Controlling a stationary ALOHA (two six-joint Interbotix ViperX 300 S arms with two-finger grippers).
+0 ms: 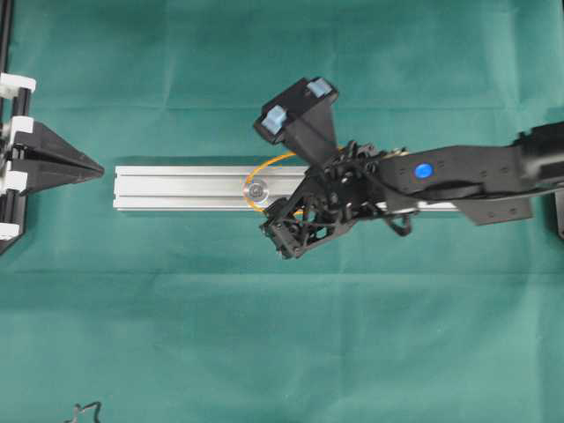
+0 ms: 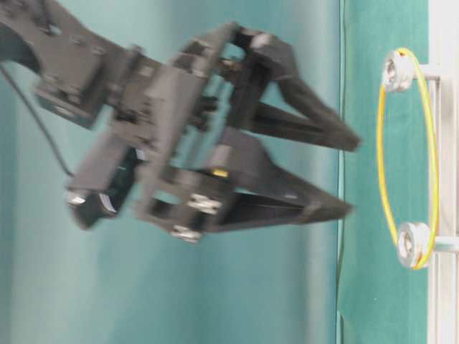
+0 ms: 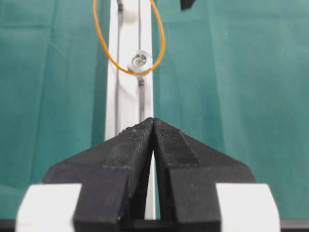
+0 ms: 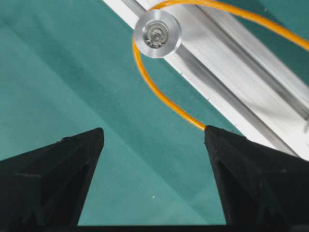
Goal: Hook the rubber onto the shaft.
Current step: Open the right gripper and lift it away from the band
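Above the silver rail, the right claw tilts downward, fingers spread wide and empty; the orange rubber band loops around both shafts. Left claw rests pressed together.

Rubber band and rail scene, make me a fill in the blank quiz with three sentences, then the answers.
1. The rubber band is colored ____.
2. The right gripper has its jaws ____.
3. The left gripper has its jaws ____, away from the rail.

Answers: orange; open; shut
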